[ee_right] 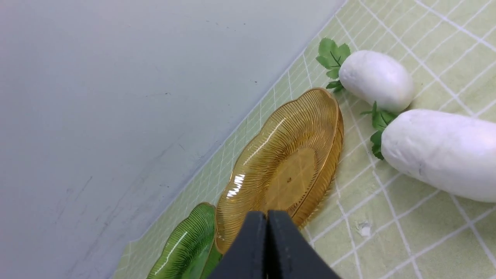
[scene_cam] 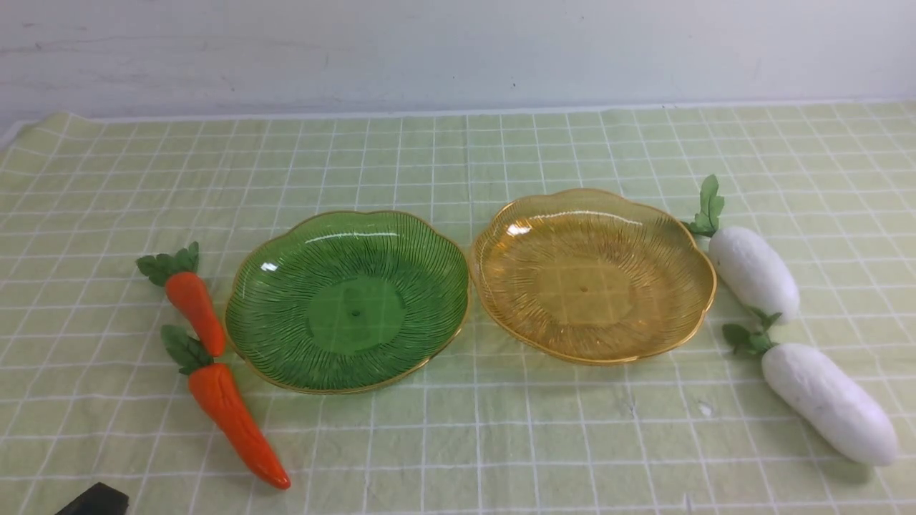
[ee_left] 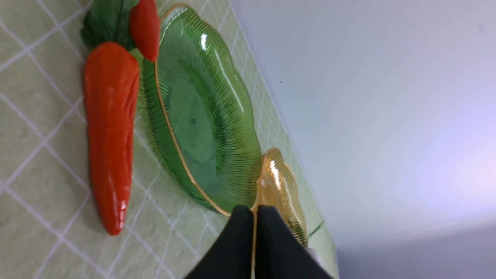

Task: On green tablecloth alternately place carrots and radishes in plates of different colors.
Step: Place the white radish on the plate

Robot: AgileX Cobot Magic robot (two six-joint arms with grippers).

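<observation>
On the green tablecloth (scene_cam: 458,164) two empty plates stand side by side, the green plate (scene_cam: 347,300) on the left and the amber plate (scene_cam: 594,275) on the right. Two orange carrots (scene_cam: 193,304) (scene_cam: 236,425) lie left of the green plate. Right of the amber plate lie two white radishes (scene_cam: 751,272) (scene_cam: 830,404). My left gripper (ee_left: 254,212) is shut and empty, near the front edge short of the near carrot (ee_left: 110,135) and the green plate (ee_left: 205,116). My right gripper (ee_right: 266,217) is shut and empty, short of the amber plate (ee_right: 286,162), with both radishes (ee_right: 376,79) (ee_right: 441,153) beside it.
A white wall (scene_cam: 458,50) rises just behind the table's back edge. A dark corner of the left arm (scene_cam: 96,501) shows at the front left. A small white speck (scene_cam: 705,409) lies on the cloth in front of the amber plate.
</observation>
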